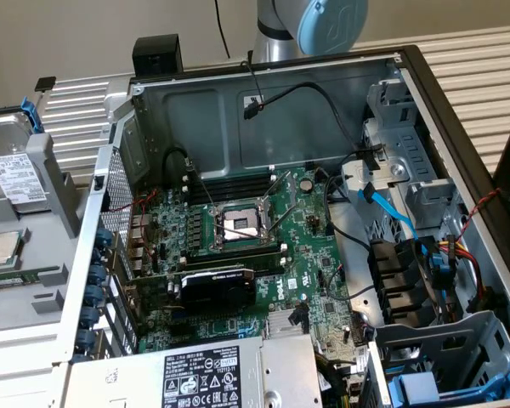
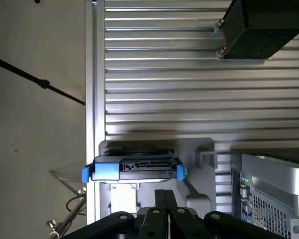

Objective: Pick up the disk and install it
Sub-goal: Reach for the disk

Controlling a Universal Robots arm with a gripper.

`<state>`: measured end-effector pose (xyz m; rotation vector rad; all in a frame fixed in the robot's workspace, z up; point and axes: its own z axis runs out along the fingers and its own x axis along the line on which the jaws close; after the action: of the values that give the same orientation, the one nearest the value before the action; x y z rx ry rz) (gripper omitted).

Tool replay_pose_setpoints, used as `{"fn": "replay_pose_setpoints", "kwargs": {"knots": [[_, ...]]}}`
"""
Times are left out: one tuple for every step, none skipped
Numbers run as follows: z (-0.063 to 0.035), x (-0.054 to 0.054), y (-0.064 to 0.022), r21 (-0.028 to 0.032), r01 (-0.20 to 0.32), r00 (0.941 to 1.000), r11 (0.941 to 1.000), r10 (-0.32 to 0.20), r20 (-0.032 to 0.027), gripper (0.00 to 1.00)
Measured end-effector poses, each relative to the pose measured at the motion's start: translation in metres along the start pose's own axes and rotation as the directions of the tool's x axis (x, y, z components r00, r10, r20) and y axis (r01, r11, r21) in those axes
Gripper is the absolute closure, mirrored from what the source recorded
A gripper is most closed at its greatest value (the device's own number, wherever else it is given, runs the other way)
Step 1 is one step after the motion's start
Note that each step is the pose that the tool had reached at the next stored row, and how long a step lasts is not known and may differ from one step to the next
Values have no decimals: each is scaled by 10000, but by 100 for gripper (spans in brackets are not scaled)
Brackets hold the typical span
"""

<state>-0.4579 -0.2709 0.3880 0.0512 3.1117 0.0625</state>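
The disk stands on edge in a grey holder tray at the exterior view's left, outside the computer case, its white label facing sideways and its blue carrier frame around it. In the wrist view the disk appears end-on, with its connector edge between blue carrier ends. My gripper hovers just short of that edge, black fingers pressed together and shut on nothing. The arm's blue-capped joint stands behind the case.
The open computer case holds the motherboard with its bare CPU socket, cables, and drive bays with blue parts at the exterior view's right. A small CPU chip lies near the disk. A labelled power-supply box sits in front. A black box stands on the ribbed table.
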Motion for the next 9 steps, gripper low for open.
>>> {"fn": "replay_pose_setpoints", "kwargs": {"knots": [[0,30,19,0,0,10000,10000,0,0,89],[0,62,39,0,0,10000,10000,0,1,89],[-1,92,57,0,-1,10000,10000,1,0,89],[0,123,76,-1,0,10000,10000,0,1,89],[-1,155,93,-1,-1,10000,10000,1,0,89],[-1,186,108,-1,0,10000,10000,0,1,89],[-1,219,123,0,0,10000,10000,0,0,89],[-2,253,139,0,0,10000,10000,0,0,89],[-2,286,154,0,0,10000,10000,0,0,89]]}}
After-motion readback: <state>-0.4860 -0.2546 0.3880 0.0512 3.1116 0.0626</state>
